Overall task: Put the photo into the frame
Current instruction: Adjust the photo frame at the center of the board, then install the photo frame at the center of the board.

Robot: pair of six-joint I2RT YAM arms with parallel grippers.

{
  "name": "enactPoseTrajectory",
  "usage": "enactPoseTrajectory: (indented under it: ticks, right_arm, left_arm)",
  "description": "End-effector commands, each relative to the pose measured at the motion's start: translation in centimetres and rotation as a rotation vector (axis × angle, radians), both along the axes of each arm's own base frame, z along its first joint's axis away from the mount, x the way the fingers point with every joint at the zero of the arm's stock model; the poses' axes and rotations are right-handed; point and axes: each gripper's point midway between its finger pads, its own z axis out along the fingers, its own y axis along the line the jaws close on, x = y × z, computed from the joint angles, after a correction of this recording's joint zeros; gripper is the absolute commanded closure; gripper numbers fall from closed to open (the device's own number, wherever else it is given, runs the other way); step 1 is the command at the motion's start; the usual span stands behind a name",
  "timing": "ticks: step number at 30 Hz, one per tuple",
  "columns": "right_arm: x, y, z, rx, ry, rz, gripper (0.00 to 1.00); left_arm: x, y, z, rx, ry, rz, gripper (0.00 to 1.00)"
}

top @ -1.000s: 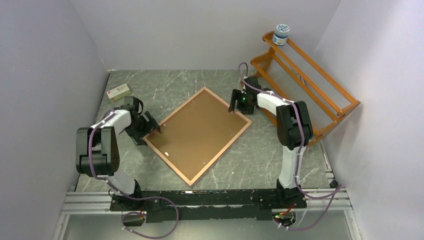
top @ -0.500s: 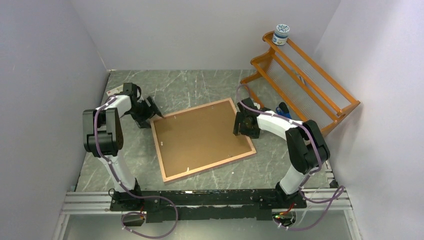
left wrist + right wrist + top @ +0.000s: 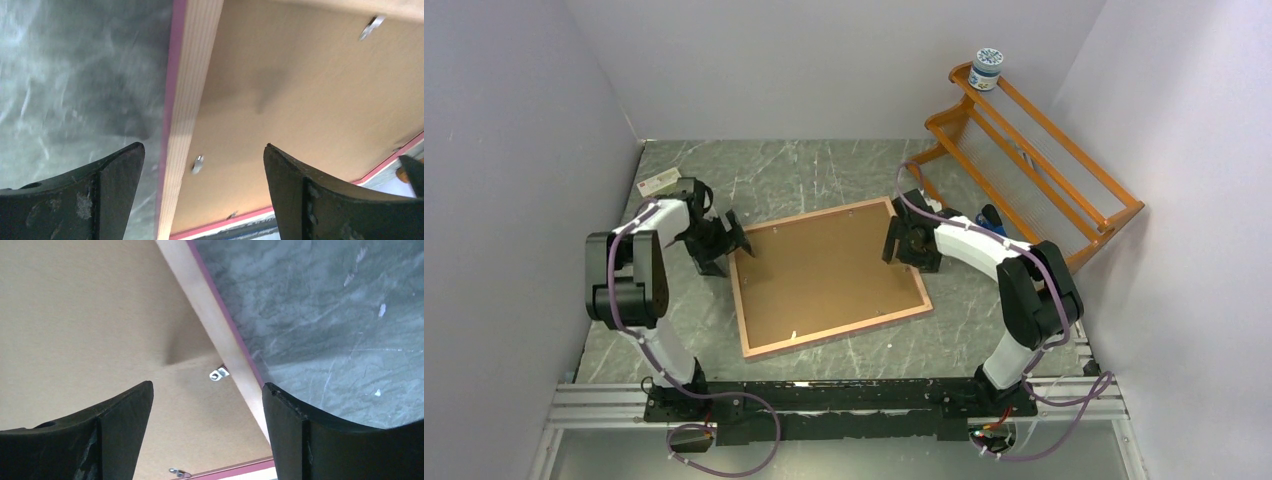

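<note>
Just turned frame [image 3: 836, 330] straighter, back up, between open left gripper [image 3: 742, 236] and open right gripper [image 3: 893, 241]. Next: lift board [image 3: 824, 272] out.

The frame [image 3: 834, 328] lies flat on the grey table [image 3: 824, 170], back side up; its thin edge is pinkish wood. A brown board [image 3: 824, 275] fills it.

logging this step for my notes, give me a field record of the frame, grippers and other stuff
frame: flat on table, back up
backing board: brown, in the frame, metal tabs showing
photo: not visible
left gripper: open, over frame's left rail
right gripper: open, over frame's right rail
rack: orange, back right, jar on top
</note>
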Motion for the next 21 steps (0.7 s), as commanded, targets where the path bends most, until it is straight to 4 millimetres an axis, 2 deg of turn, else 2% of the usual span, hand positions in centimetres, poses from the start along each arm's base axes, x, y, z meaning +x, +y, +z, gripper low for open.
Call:
enactPoseTrajectory:
  ticks: [1,6,11,14,19,21]
  right_arm:
    - [2.1,1.1,3.3,0.030,-0.079,0.035,0.16]
    - [2.8,0.9,3.7,0.035,-0.085,0.049,0.15]
    - [3.2,0.5,3.9,0.040,-0.095,0.047,0.15]
    - [3.3,0.3,3.9,0.048,-0.097,0.048,0.15]
    - [3.3,0.0,3.7,0.049,-0.092,0.045,0.16]
    - [3.2,0.0,3.4,0.051,-0.086,0.045,0.17]
  left_arm:
    - [-2.9,0.4,1.5,0.033,0.005,-0.027,0.06]
    - [-5.1,-0.7,1.8,-0.004,0.031,-0.071,0.14]
    - [-6.7,-1.3,1.2,0.095,0.075,-0.145,0.24]
    - [-7.1,-1.1,0.6,0.158,0.101,-0.154,0.29]
    - [-7.1,0.0,-0.1,0.265,0.147,-0.110,0.49]
    - [-6.9,0.0,-0.2,0.276,0.141,-0.102,0.50]
